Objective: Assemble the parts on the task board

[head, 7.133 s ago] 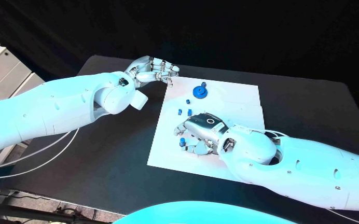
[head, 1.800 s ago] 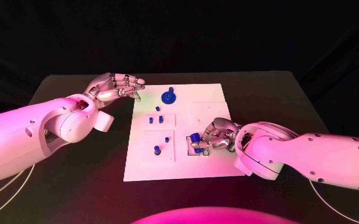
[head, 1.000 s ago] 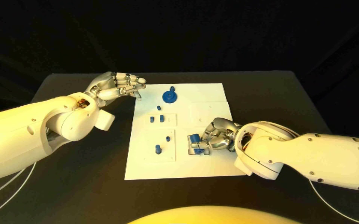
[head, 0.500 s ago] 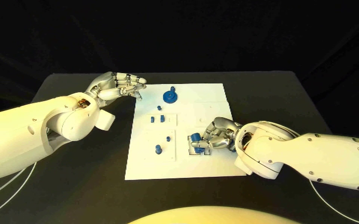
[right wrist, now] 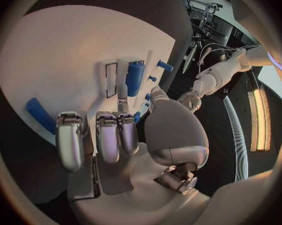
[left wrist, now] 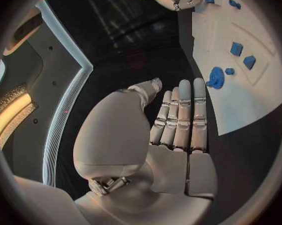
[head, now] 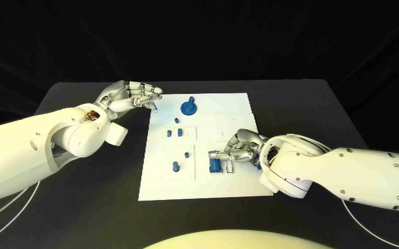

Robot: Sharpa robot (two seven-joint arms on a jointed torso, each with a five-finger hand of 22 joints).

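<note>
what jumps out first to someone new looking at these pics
The white task board in the middle of the black table draws the eye, dotted with small blue parts. The right hand sits low over its near right side beside a blue part, while the left hand hovers curled by the far left corner near a round blue part.

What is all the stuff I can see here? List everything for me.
Table: one, black, under everything.
Task board: one, white, middle of the table.
Round part: one, blue, far end of the board.
Small parts: several, blue, scattered on the board's left half.
Long parts: two, blue, on the board, one at the right hand's fingertips; whether it is gripped, I cannot tell.
Left hand: one, silver, fingers curled, holding nothing visible, beside the board's far left corner.
Right hand: one, silver, over the board's near right part.
</note>
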